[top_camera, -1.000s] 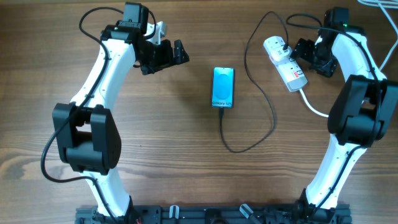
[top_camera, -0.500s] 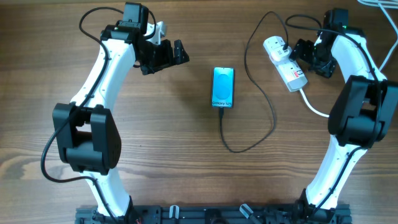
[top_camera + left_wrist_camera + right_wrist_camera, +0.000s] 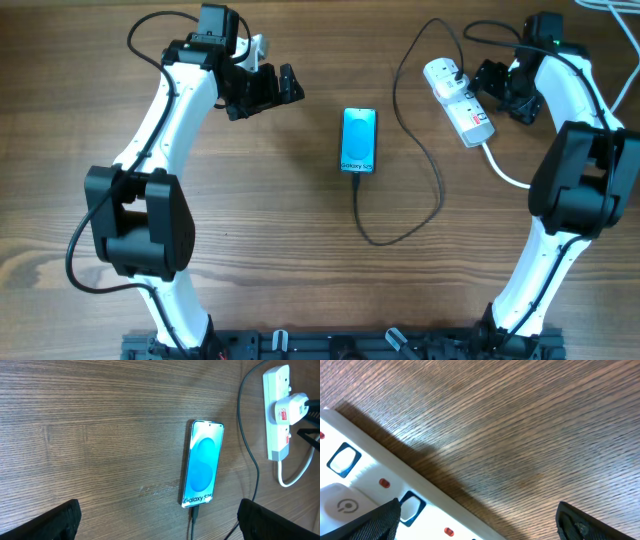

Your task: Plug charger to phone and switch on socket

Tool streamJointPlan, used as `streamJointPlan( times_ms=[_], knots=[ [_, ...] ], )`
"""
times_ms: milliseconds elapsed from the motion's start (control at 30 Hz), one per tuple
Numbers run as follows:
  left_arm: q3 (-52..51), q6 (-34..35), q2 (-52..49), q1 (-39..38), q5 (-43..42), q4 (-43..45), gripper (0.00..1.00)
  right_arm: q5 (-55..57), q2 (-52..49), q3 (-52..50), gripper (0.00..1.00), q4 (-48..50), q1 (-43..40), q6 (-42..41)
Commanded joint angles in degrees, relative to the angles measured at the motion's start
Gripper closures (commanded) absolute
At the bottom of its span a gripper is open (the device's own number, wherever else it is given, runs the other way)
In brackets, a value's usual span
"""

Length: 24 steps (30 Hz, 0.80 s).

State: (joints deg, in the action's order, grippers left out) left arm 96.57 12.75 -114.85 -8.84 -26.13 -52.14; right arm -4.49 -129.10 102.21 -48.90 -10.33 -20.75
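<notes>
The phone (image 3: 359, 140) lies flat mid-table, its cyan screen up; in the left wrist view the phone (image 3: 202, 470) has the "Galaxy" text at its near end. The charger's black cable (image 3: 438, 190) loops from its connector tip (image 3: 194, 512), which sits in the phone's near end, round to the white plug head (image 3: 291, 407) seated in the socket (image 3: 460, 102). My left gripper (image 3: 272, 92) hovers open to the left of the phone, holding nothing. My right gripper (image 3: 495, 90) hangs open just right of the socket (image 3: 365, 485), with one finger (image 3: 370, 522) over its switches.
The socket's thick white cord (image 3: 505, 170) runs right, under the right arm. Small red marks (image 3: 384, 482) and blue-framed rocker switches (image 3: 343, 457) line the strip. Bare wooden tabletop (image 3: 300, 220) lies around the phone.
The right gripper has stayed in place beside the socket. The left arm, the phone and the cable have not moved.
</notes>
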Motion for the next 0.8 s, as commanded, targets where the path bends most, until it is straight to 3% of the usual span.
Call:
streamJointPlan(
  times_ms=[0,767],
  knots=[
    [-0.2,-0.7,-0.3,0.1,0.5,0.0,0.0,0.2,0.7,1.4,0.0,0.2,-0.6,-0.7],
    [-0.2,-0.7,-0.3,0.1,0.5,0.0,0.0,-0.7,0.7,-1.7,0.0,1.5,1.4,-0.3]
  ],
)
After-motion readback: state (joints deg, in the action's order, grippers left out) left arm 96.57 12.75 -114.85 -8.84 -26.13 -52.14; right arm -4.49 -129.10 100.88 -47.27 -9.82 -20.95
